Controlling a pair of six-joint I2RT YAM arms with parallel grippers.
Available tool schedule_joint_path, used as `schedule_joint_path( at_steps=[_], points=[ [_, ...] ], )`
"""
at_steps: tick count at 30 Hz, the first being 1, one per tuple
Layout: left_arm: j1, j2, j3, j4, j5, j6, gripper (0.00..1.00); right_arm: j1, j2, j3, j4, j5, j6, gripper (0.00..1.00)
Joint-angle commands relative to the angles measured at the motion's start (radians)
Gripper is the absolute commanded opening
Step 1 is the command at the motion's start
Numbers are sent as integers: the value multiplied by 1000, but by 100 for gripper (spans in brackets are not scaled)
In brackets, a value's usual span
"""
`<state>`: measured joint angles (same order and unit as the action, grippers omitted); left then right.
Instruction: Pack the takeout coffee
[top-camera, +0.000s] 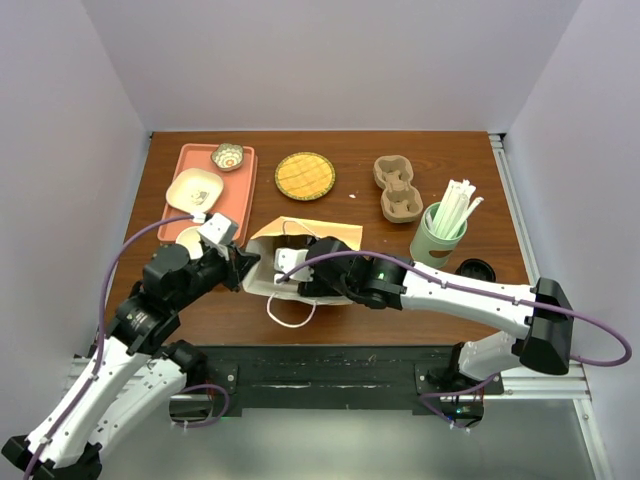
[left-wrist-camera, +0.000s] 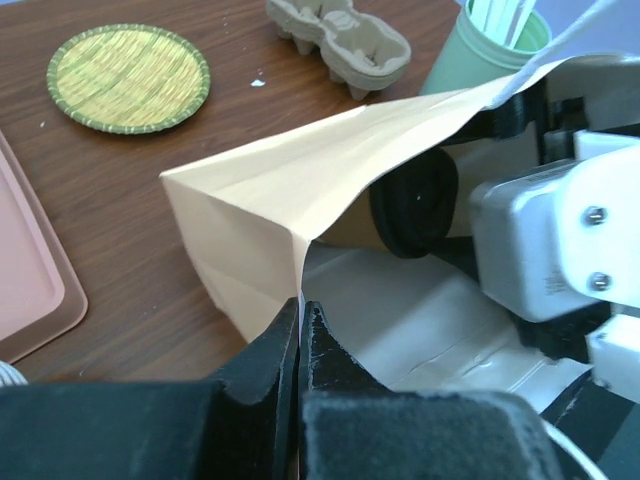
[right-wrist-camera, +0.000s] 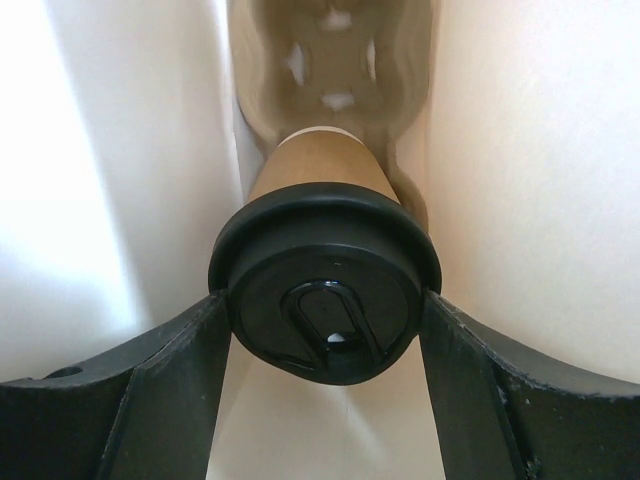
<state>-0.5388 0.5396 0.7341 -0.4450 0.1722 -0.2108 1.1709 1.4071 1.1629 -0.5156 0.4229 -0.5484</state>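
Observation:
The takeout coffee (right-wrist-camera: 322, 265), a tan paper cup with a black lid, lies sideways inside the pale paper bag (top-camera: 320, 230). My right gripper (right-wrist-camera: 325, 305) reaches into the bag and is shut on the coffee, one finger on each side of the lid. A moulded pulp cup carrier (right-wrist-camera: 335, 60) sits deeper in the bag, behind the cup's base. In the left wrist view the black lid (left-wrist-camera: 415, 215) shows through the bag's mouth (left-wrist-camera: 270, 190). My left gripper (left-wrist-camera: 300, 315) is shut on the edge of the bag's mouth at its left side and holds it up.
A pink tray (top-camera: 247, 170) with small bowls stands at the back left. A woven round coaster (top-camera: 304, 175) and a second pulp carrier (top-camera: 398, 190) lie behind the bag. A green cup of straws (top-camera: 440, 235) and a loose black lid (top-camera: 476, 270) are to the right.

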Motion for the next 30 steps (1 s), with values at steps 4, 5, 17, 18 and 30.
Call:
schedule_joint_path(
  at_steps=[4, 5, 17, 18, 30],
  points=[
    [2, 40, -18, 106, -11, 90, 0, -4, 39, 11, 101, 2, -102, 36],
    [2, 45, -18, 107, -13, 90, 0, -4, 46, 11, 114, 8, -108, 36],
    [3, 49, -4, 66, -102, 139, 0, -13, 119, 72, 143, 143, -125, 36],
    [3, 49, -7, 69, -97, 139, 0, -16, 116, 55, 144, 145, -124, 36],
    [2, 65, -25, 84, -108, 145, 0, -34, 142, 127, 128, 97, -116, 36]
  ],
)
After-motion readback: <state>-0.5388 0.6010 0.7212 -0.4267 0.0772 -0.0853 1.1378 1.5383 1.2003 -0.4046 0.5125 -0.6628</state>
